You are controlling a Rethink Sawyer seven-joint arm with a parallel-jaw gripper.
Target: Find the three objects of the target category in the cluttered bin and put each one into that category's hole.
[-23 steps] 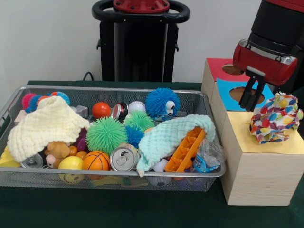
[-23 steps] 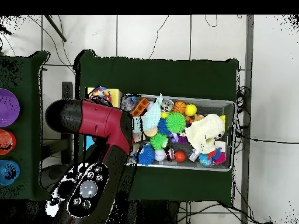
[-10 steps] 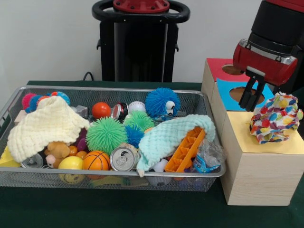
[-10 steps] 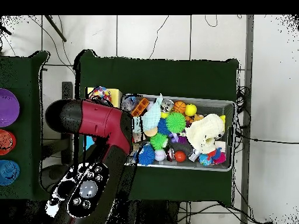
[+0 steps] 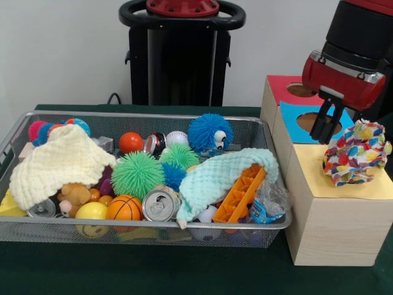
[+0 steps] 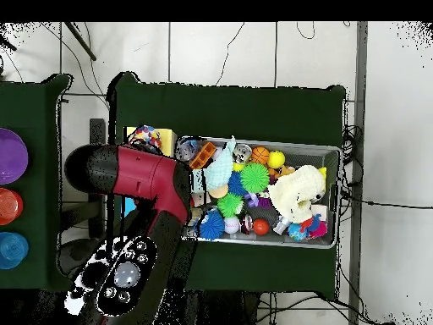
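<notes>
Front view: nothing has changed vs. a sec ago. Pincer (image 5: 324,126) still hangs over the blue hole (image 5: 317,121) of the wooden box (image 5: 319,209), prongs closed w/ nothing between. Crumpled patterned cloth (image 5: 356,153) sits on the yellow panel (not dropped in). Bin (image 5: 147,230) clutter untouched, so prob. a pause btw picks.

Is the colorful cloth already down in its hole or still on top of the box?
On top. The colorful cloth sits crumpled on the box's yellow panel, fully in sight, beside the hand.
</notes>
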